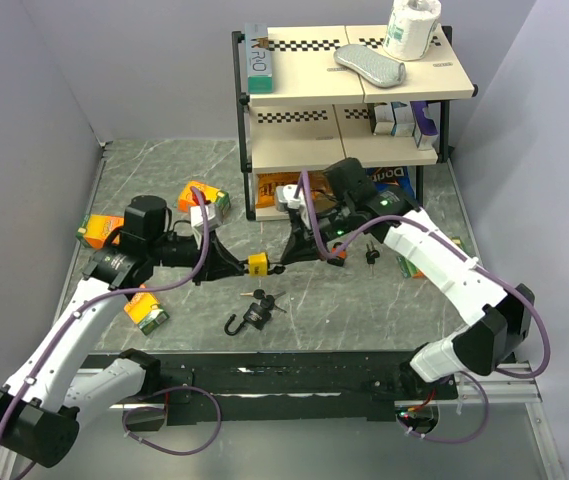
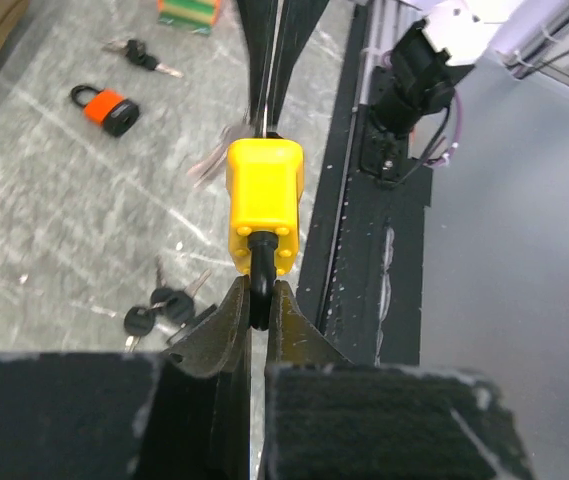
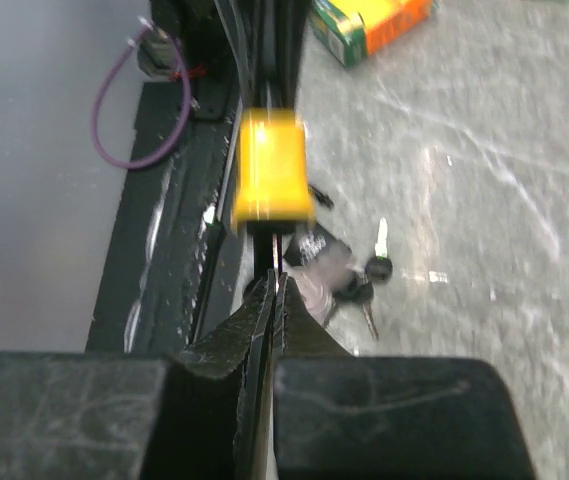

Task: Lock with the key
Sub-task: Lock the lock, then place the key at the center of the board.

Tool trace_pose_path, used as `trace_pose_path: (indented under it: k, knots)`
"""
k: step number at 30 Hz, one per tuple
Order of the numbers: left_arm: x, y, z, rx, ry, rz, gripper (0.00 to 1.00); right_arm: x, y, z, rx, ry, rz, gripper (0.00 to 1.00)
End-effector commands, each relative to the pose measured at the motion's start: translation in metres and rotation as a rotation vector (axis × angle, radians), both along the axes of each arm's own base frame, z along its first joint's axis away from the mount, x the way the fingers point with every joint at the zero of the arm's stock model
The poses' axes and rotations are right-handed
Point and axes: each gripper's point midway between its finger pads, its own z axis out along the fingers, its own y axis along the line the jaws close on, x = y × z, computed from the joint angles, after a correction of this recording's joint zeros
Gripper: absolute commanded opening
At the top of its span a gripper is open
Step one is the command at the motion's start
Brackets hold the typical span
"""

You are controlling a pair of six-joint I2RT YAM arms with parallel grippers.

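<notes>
A yellow padlock (image 1: 258,264) hangs in the air between my two grippers, above the middle of the table. My left gripper (image 1: 236,266) is shut on its black shackle (image 2: 260,290); the yellow body (image 2: 263,200) points away from the fingers in the left wrist view. My right gripper (image 1: 286,262) is shut on a thin key (image 3: 277,250) whose tip meets the end of the padlock body (image 3: 272,180). The keyhole itself is hidden. The right wrist view is blurred.
A black padlock (image 1: 254,315) with its shackle open and loose keys (image 1: 262,296) lie on the table below. An orange padlock (image 2: 109,108), more keys (image 1: 371,255), orange-green boxes (image 1: 99,230) and a shelf rack (image 1: 354,90) stand around.
</notes>
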Motion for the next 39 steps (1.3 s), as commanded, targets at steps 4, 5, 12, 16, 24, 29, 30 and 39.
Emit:
trace_pose_path:
  k: [4,5,12,16,24,29,30,39]
  knots:
    - [0.007,0.014,0.015,-0.028,-0.085,0.016,0.01,0.016,-0.045,-0.003,-0.006,-0.062,-0.109,0.00]
    - [0.011,0.017,0.012,-0.023,-0.082,0.035,0.01,0.020,-0.050,-0.012,-0.025,-0.050,-0.135,0.00]
    - [0.032,0.024,0.003,-0.018,-0.051,0.129,0.01,0.073,-0.037,-0.069,-0.109,0.139,-0.413,0.00]
    - [0.041,0.029,-0.012,-0.008,0.004,0.198,0.01,0.105,-0.037,-0.117,-0.191,0.205,-0.584,0.00]
    - [0.050,0.036,-0.029,0.021,0.046,0.291,0.01,0.127,-0.031,-0.191,-0.318,0.395,-0.706,0.00]
    - [0.050,0.038,-0.032,0.027,0.046,0.309,0.01,0.143,-0.035,-0.218,-0.390,0.382,-0.743,0.00]
    - [0.050,0.038,-0.032,0.028,0.045,0.310,0.01,0.148,-0.037,-0.222,-0.412,0.367,-0.759,0.00]
    - [0.047,0.041,-0.049,0.065,0.069,0.300,0.01,0.166,-0.046,-0.231,-0.416,0.392,-0.801,0.38]
